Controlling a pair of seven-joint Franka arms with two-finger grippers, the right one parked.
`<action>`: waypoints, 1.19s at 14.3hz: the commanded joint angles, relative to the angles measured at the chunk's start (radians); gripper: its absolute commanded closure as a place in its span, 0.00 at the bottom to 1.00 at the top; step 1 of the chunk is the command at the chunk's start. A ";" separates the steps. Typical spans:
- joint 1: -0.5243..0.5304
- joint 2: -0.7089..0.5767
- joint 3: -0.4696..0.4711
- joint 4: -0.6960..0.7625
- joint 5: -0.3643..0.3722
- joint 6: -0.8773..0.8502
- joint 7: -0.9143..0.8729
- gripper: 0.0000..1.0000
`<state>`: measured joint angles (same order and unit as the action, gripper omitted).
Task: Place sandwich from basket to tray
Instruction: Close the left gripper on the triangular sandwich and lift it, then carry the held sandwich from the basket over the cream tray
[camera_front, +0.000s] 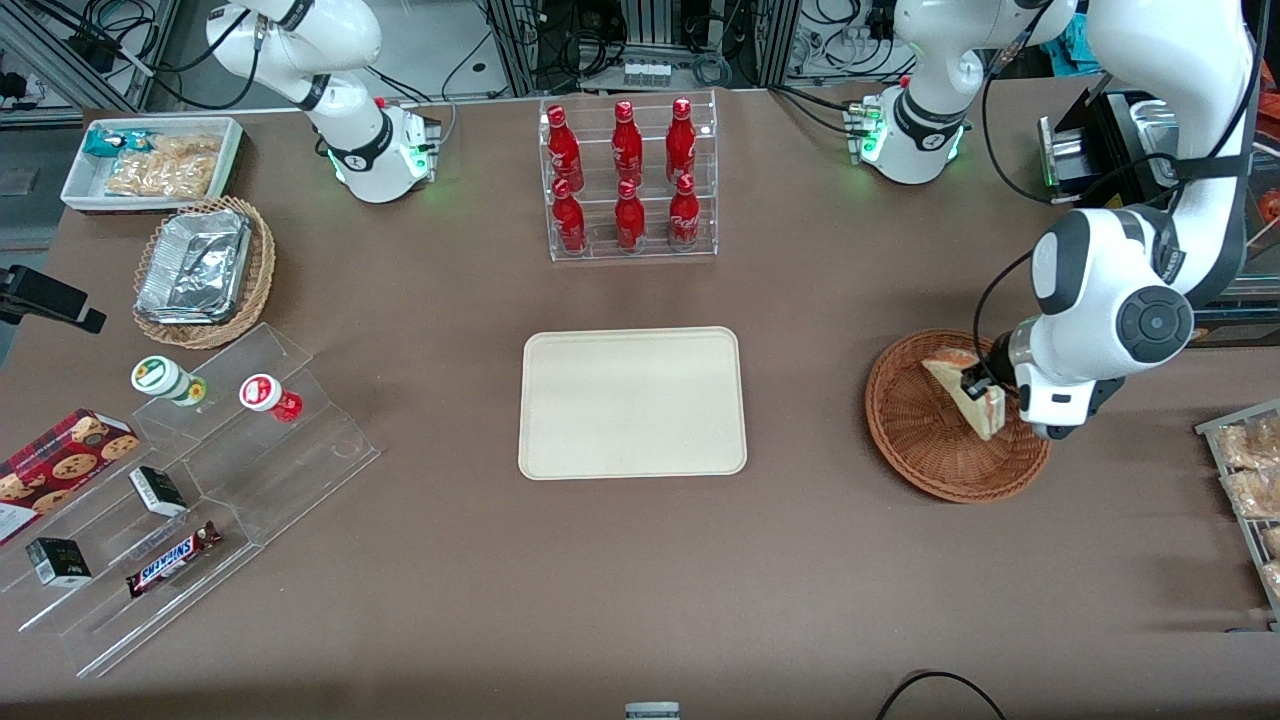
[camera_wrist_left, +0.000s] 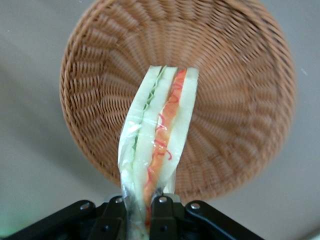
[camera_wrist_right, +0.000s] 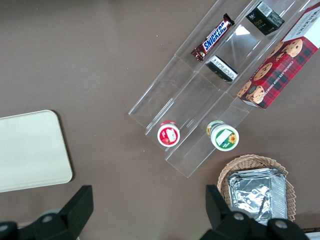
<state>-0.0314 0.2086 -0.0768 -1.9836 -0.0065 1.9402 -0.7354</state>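
Observation:
The clear-wrapped sandwich (camera_front: 962, 388) (camera_wrist_left: 159, 135), pale bread with red and green filling along its edge, hangs over the round reddish-brown wicker basket (camera_front: 925, 440) (camera_wrist_left: 235, 75). My left gripper (camera_front: 985, 392) (camera_wrist_left: 142, 210) is shut on the sandwich's lower end, above the basket's side toward the working arm's end of the table. The sandwich appears lifted off the basket floor. The cream-beige tray (camera_front: 632, 402) (camera_wrist_right: 30, 150) lies flat at the table's middle with nothing on it.
A clear rack of red bottles (camera_front: 628, 178) stands farther from the front camera than the tray. Toward the parked arm's end sit a tan basket of foil containers (camera_front: 200, 270), a white snack bin (camera_front: 150, 162) and an acrylic step shelf (camera_front: 200, 470). A wire rack of pastries (camera_front: 1250, 480) is beside the basket.

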 joint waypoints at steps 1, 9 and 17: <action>-0.031 -0.009 -0.055 0.038 -0.001 -0.075 0.109 1.00; -0.108 0.254 -0.345 0.337 0.115 -0.056 0.131 0.98; -0.389 0.550 -0.337 0.708 0.198 -0.056 -0.203 1.00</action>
<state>-0.3643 0.6622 -0.4214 -1.4193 0.1628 1.9084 -0.8675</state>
